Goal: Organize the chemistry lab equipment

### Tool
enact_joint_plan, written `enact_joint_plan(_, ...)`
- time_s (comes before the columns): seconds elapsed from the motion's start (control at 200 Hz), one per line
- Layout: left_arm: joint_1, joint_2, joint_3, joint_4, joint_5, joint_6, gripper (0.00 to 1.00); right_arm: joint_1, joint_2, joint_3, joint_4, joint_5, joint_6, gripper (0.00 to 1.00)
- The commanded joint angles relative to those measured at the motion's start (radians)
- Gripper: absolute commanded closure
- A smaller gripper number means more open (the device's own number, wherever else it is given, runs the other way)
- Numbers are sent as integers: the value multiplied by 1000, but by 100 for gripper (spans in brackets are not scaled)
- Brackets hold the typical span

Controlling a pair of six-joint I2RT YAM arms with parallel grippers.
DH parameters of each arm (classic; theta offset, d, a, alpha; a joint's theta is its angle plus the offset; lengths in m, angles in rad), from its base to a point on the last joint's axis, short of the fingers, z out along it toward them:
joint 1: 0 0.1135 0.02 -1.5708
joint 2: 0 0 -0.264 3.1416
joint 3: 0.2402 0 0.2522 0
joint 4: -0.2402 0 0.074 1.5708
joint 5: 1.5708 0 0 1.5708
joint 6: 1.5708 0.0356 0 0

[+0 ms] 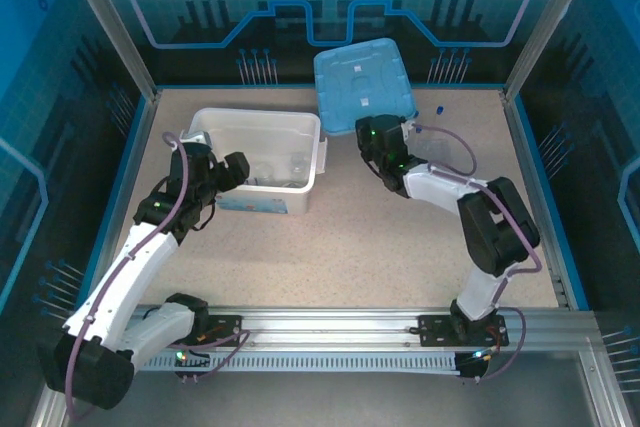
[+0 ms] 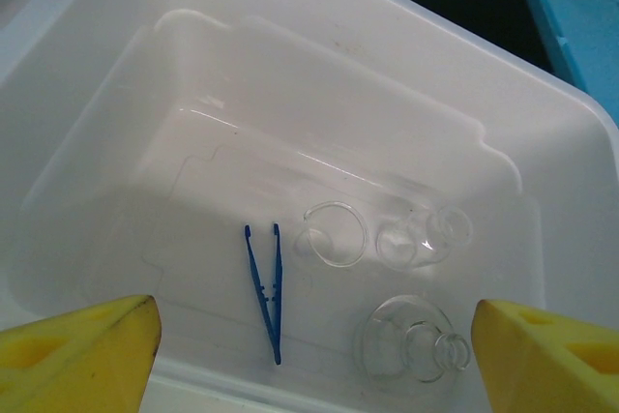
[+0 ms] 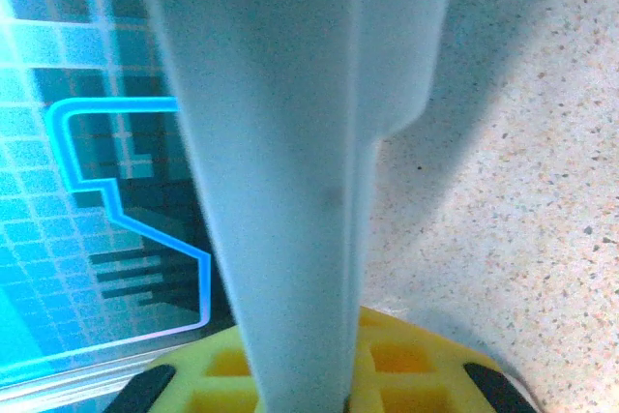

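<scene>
One tub (image 2: pixel 387 103): holds tweezers (image 2: pixel 272 326), flask (image 2: pixel 401 347), beaker (image 2: pixel 334 234).
Left gripper (image 2: pixel 311 331): fingers spread wide above tub.
Right gripper (image 3: pixel 319 379): clenched on lid (image 3: pixel 290 142) edge.

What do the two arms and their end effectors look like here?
The left arm and right arm match: white links, black joints, a mauve cable alongside, small green lights. The left end effector and right end effector have blocky yellow fingers.

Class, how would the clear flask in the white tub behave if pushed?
Round-bodied with a narrow neck, the flask may tip and roll. Thin clear glass looks fragile, probably slippery.
</scene>
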Motion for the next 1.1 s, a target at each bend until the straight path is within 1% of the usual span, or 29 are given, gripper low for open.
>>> enact_joint_plan(0.0, -4, -13, 36, -11, -16, 2, 15, -18, -84, -13, -76, 79, -87, 92)
enact_joint_plan(0.14, -4, -6, 47, -12, -14, 6, 15, -20, -154, -23, -116, 118, -183, 92)
enact_joint_plan(0.21, -5, -4, 56, -17, -11, 8, 15, -17, -201, -27, -116, 143, -249, 93)
enact_joint_plan(0.275, -6, 0, 66, -22, -6, 12, 15, -12, -245, -22, -159, 161, -322, 94)
enact_joint_plan(0.385, -5, 19, 102, -46, 22, 23, 15, 12, -322, 1, -195, 216, -497, 94)
enact_joint_plan(0.48, -5, 36, 140, -76, 41, 29, 14, 52, -374, 27, -203, 269, -668, 94)
enact_joint_plan(0.626, -6, 34, 163, -86, 56, 38, 13, 136, -436, 56, -166, 377, -983, 94)
enact_joint_plan(0.691, -6, 49, 189, -105, 70, 46, 11, 182, -451, 54, -129, 420, -1118, 94)
enact_joint_plan(0.871, -6, 67, 243, -127, 113, 59, 7, 334, -451, 32, 118, 538, -1543, 95)
enact_joint_plan(1.001, -6, 58, 269, -121, 147, 70, 1, 441, -395, 24, 364, 611, -1902, 94)
enact_joint_plan(1.096, -6, 50, 285, -109, 182, 71, 1, 496, -331, 29, 540, 639, -2136, 94)
